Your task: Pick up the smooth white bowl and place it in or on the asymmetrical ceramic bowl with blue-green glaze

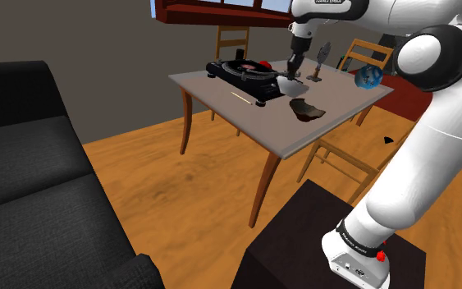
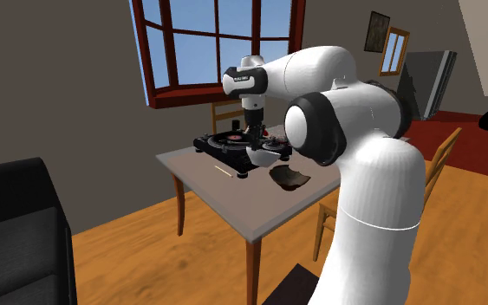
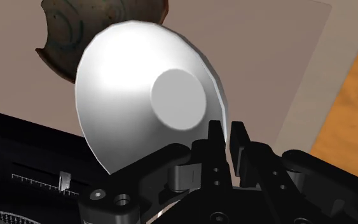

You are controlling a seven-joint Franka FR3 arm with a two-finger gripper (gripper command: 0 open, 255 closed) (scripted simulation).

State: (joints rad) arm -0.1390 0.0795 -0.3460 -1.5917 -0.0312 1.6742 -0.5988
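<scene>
At the shoulder view's upper centre, my gripper (image 1: 292, 72) clamps the rim of the white bowl (image 1: 287, 85), which I see hanging tilted just beneath it.

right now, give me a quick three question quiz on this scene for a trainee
1. True or false: the dark brown bowl lies on the grey table.
2. The gripper holds the white bowl by: A) its rim B) its flat base C) nothing, the bowl is loose.
3. Fill in: the black device on the table beside the white bowl is a ____.

Key: 1 true; 2 A; 3 record player.
</scene>
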